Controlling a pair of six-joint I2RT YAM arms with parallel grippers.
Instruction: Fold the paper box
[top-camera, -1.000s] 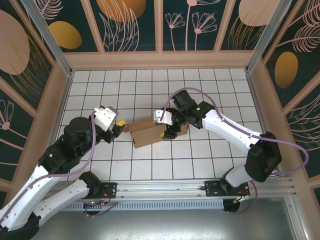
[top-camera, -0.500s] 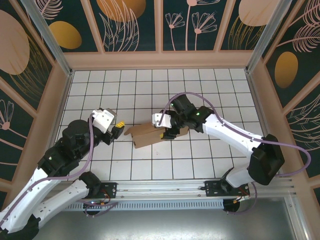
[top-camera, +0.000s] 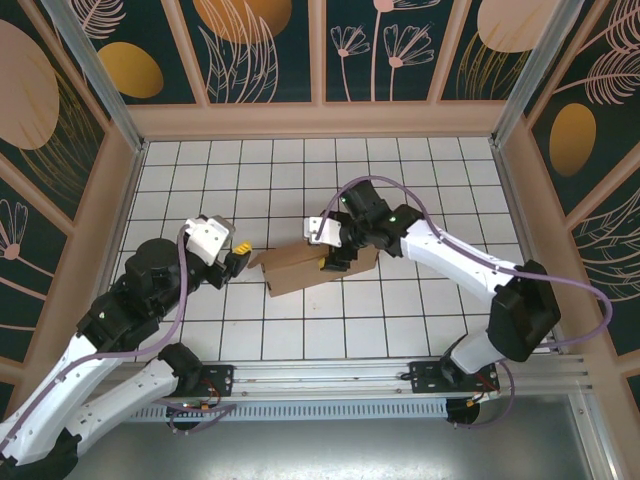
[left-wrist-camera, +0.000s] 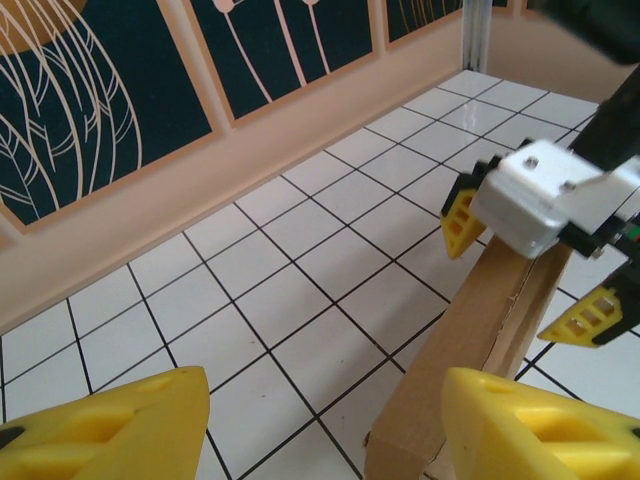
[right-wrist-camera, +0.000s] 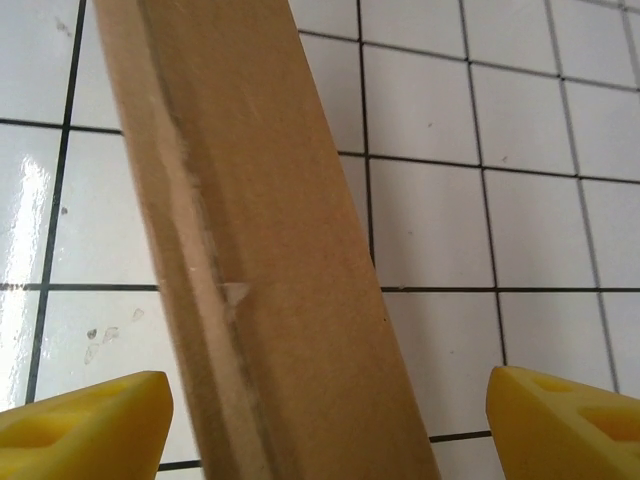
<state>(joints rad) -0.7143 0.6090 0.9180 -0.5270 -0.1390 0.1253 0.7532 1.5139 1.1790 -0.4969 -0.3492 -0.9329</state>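
The paper box (top-camera: 298, 267), plain brown cardboard, lies partly folded at the table's middle. My left gripper (top-camera: 238, 258) is open at its left end. In the left wrist view the yellow fingertips (left-wrist-camera: 110, 430) stand wide apart, with the box's near corner (left-wrist-camera: 480, 340) just inside the right one. My right gripper (top-camera: 330, 256) hangs over the box's right part, open. In the right wrist view its jaws straddle an upright cardboard panel (right-wrist-camera: 270, 260), with a gap of tiled floor on each side. The left wrist view shows the right gripper (left-wrist-camera: 525, 265) astride the box's top edge.
The white tiled table (top-camera: 420, 200) is walled by a tan rim and patterned panels (top-camera: 320, 115). Open tiles lie behind the box and to its front. A metal rail (top-camera: 330, 375) with both arm bases runs along the near edge.
My right gripper has shifted slightly to the back over the box's right end, its jaws narrowing a little and widening again. My left gripper has hardly moved.
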